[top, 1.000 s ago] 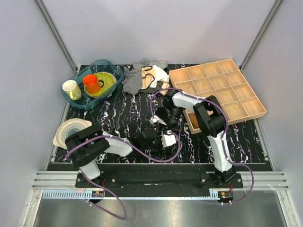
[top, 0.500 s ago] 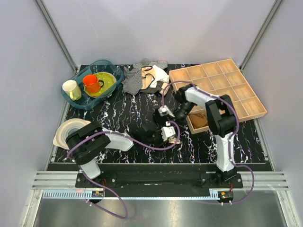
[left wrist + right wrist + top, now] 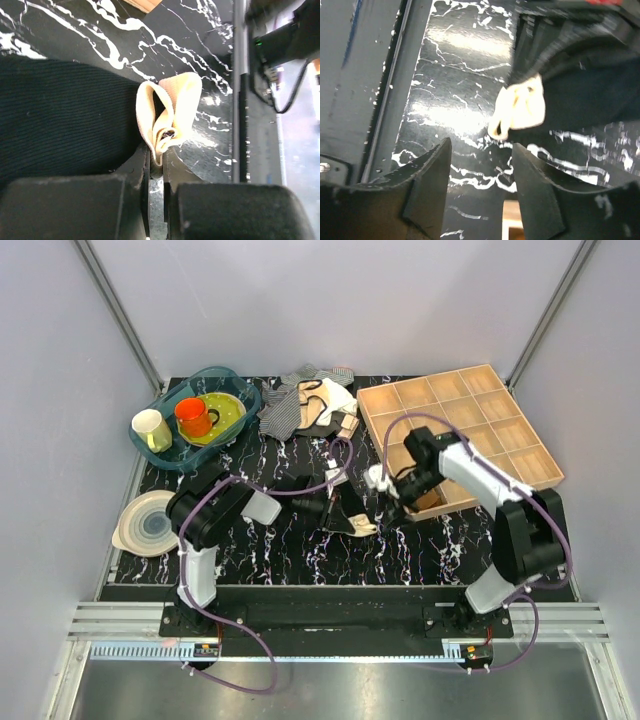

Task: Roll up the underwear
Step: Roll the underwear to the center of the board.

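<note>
The underwear [image 3: 348,512] lies on the black marbled table, a black fabric garment with a cream patch [image 3: 362,528] at its near edge. In the left wrist view my left gripper [image 3: 156,165] is shut on the folded cream patch [image 3: 170,112], and the black fabric [image 3: 65,110] spreads to the left. My left gripper [image 3: 328,506] reaches in from the left. My right gripper [image 3: 384,480] is just right of the garment and open, with nothing between its fingers. In the right wrist view the right gripper [image 3: 481,150] hovers over bare table, short of the cream patch [image 3: 520,107].
A wooden compartment tray [image 3: 470,430] stands at the back right, with a tan-brown bundle [image 3: 426,498] in a near compartment. A striped cloth pile [image 3: 290,408] lies at the back centre. A blue basin [image 3: 170,455] holds cups and a plate. A pale bowl [image 3: 148,522] sits left.
My left gripper shut on the underwear's cream patch. My right gripper opened, let go and drew right toward the tray.
</note>
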Robot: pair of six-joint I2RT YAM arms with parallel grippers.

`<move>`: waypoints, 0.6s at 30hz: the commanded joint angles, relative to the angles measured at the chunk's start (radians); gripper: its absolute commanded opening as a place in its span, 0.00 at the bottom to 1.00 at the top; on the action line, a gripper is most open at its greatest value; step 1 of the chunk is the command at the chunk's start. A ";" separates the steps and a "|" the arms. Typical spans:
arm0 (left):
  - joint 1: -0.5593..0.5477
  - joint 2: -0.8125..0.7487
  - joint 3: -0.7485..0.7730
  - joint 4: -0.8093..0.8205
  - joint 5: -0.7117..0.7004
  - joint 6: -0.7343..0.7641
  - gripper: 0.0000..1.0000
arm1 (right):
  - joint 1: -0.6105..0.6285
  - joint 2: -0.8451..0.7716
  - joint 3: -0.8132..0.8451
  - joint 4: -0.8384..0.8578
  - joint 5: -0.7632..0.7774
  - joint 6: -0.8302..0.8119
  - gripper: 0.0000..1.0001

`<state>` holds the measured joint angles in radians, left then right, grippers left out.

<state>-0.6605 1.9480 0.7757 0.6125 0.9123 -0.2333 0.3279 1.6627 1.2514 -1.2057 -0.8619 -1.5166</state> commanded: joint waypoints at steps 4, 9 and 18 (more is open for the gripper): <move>0.091 0.184 -0.006 0.018 0.112 -0.274 0.00 | 0.238 -0.195 -0.294 0.487 0.135 -0.057 0.63; 0.107 0.203 0.004 0.010 0.109 -0.284 0.01 | 0.312 -0.167 -0.340 0.618 0.227 -0.042 0.63; 0.113 0.206 0.025 0.001 0.097 -0.302 0.06 | 0.342 -0.150 -0.486 0.857 0.368 -0.083 0.64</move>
<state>-0.5632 2.0918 0.8242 0.7338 1.1000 -0.5621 0.6537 1.5055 0.8089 -0.4805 -0.5766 -1.5570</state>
